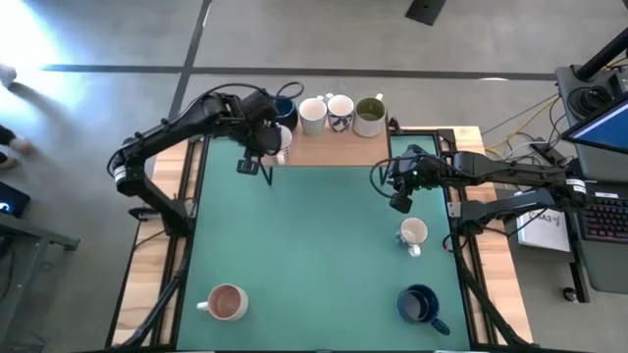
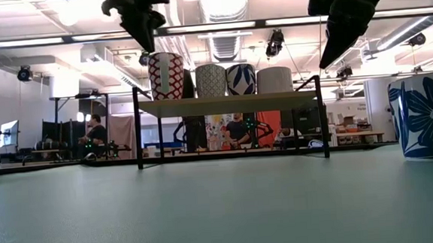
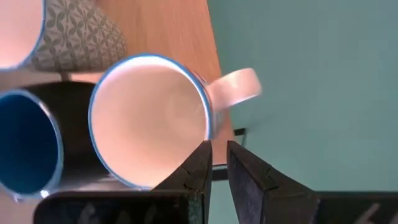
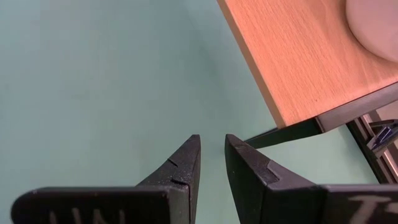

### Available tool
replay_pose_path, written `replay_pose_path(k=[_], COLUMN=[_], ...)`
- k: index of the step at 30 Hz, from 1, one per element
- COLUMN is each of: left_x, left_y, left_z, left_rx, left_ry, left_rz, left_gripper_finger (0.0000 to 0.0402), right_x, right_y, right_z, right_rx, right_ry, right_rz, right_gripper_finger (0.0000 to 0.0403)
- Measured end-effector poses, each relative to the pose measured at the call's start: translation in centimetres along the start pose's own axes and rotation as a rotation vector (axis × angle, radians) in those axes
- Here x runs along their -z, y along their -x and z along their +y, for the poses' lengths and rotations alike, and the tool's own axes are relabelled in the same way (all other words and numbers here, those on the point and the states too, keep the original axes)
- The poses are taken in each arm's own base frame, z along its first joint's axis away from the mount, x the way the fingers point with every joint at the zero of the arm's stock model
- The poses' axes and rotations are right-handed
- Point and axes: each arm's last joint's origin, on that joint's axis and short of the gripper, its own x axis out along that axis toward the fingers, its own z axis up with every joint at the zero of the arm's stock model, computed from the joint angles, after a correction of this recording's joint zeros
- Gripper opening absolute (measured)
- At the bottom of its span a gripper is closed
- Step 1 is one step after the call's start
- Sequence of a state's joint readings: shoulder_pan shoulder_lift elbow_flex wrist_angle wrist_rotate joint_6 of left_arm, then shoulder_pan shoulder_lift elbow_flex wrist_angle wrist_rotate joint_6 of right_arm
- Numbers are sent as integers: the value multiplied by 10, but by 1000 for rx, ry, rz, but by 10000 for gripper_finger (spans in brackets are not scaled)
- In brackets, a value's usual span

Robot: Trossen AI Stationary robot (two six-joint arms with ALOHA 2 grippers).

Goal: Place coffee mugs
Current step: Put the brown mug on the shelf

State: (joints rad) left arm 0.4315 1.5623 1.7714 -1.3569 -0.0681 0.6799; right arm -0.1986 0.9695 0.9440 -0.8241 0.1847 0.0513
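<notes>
A low wooden shelf [image 1: 334, 149] stands at the table's far edge and carries several mugs. The leftmost is a white mug with a red pattern [image 2: 166, 75], with its handle [image 3: 239, 90] reaching out over the table. Beside it stand a dark blue mug [image 1: 285, 106], a white one [image 1: 312, 115], a blue-patterned one [image 1: 340, 111] and an olive-green one [image 1: 370, 115]. My left gripper [image 3: 219, 155] hovers just above the red-patterned mug's rim beside the handle, with only a narrow gap between its fingers. My right gripper [image 1: 400, 201] hangs over the green table near the shelf's right end, narrowly open and holding nothing.
Three mugs stand on the green table: a white one [image 1: 413, 232] right of centre, a dark blue one [image 1: 420, 304] near the right front, and a pink-brown one [image 1: 226, 302] near the left front. A blue-flowered mug [image 2: 427, 116] looms close in the low view. People sit in the room behind.
</notes>
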Motion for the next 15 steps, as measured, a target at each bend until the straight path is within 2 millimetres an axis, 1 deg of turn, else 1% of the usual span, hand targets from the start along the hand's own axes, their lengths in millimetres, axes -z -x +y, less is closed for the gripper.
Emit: replay_pose_path(k=[4,9,11,15], left_x=[4,1,-4,-14], left_y=[8,11,11,11], left_z=[-6,-20,-29,-56], left_rx=[44,120,140,186], left_ry=[101,199,224,268], left_rz=[-23,-6,6,27], left_gripper_finger=[31,31,31,31], right_x=[0,0,0,0], right_y=[0,0,0,0], right_z=[0,0,0,0], right_rx=[0,0,0,0], right_ry=[0,0,0,0], right_rz=[0,0,0,0], right_gripper_finger=[63,63,63,63])
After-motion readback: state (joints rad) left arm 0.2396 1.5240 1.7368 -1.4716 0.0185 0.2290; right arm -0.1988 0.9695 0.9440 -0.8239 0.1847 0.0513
